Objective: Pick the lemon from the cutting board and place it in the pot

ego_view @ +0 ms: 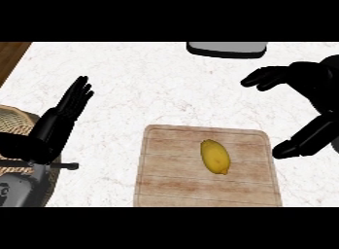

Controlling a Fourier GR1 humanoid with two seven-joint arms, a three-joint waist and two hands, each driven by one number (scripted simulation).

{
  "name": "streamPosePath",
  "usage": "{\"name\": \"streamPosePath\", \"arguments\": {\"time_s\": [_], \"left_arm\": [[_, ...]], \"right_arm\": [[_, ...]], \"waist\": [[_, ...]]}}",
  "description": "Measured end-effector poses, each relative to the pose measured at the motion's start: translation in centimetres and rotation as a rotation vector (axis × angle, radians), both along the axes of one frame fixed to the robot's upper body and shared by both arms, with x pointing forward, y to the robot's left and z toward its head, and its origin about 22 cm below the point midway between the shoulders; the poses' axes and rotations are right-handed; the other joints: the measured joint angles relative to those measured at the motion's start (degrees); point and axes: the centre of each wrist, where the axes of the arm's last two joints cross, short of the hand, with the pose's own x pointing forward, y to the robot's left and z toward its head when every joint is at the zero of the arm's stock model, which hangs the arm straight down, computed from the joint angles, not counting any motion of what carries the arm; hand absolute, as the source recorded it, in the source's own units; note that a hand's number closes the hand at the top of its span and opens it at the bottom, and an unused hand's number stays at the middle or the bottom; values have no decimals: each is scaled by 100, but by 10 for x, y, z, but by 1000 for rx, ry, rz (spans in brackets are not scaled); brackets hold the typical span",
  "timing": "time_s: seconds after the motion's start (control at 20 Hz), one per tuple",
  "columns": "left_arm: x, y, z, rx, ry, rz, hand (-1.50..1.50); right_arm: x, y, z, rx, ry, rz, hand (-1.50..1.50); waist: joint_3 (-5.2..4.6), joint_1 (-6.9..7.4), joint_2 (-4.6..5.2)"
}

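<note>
At the far left a woven basket sits at the counter's edge, and my left hand rests just beside it, fingers straight and pointing up, holding nothing. Moving right, the cutting board lies flat on the marble counter, and the lemon sits on it a little right of centre, lengthwise, untouched. Right of the board my right hand hangs open, fingers spread toward the middle and thumb low near the board's right edge, apart from the lemon. At the top edge only a grey rim of what I take to be the pot shows. My worry: the lemon is rounded, so if I close off-centre it may roll away across the board. The pot being mostly out of view could also make the drop land on its rim.
</note>
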Motion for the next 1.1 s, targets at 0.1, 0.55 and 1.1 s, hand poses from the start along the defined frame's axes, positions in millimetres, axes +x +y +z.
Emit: {"name": "streamPosePath", "arguments": {"time_s": [0.1, 0.55, 1.1], "left_arm": [[-1, 1, 0, -2, 0, -2, 0], [-6, 7, -2, -18, 13, 16, 0], [-12, 15, -5, -39, 27, 67, 0]], "right_arm": [[3, -5, 8, -40, -49, 11, -150], [3, 14, 32, -392, -266, 44, -150], [3, 59, -4, -642, -379, 151, -150]], "waist": [[-2, -20, 1], [-5, -147, -42], [-9, -328, -106]]}}
